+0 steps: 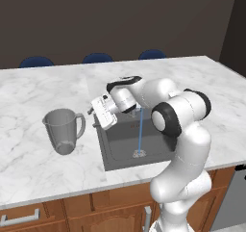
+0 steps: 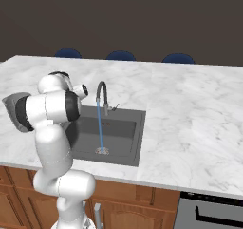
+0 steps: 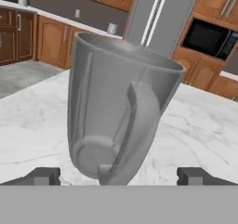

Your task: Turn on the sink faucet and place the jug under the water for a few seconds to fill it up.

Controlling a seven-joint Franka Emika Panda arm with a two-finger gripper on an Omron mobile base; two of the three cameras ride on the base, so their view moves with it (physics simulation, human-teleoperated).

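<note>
pincer (image 1: 92, 111) wide open, holding nothing, just right of jug (image 1: 63, 130) | jug upright on worktop (image 1: 29, 154), left of sink (image 1: 115, 154) | water (image 1: 140, 132) running from sink faucet (image 2: 101, 96) into sink

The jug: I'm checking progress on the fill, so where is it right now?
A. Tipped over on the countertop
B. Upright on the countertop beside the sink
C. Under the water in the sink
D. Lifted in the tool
B: the jug stands upright on the marble countertop, apart from the water running into the sink, with the open tool facing its handle.
</note>
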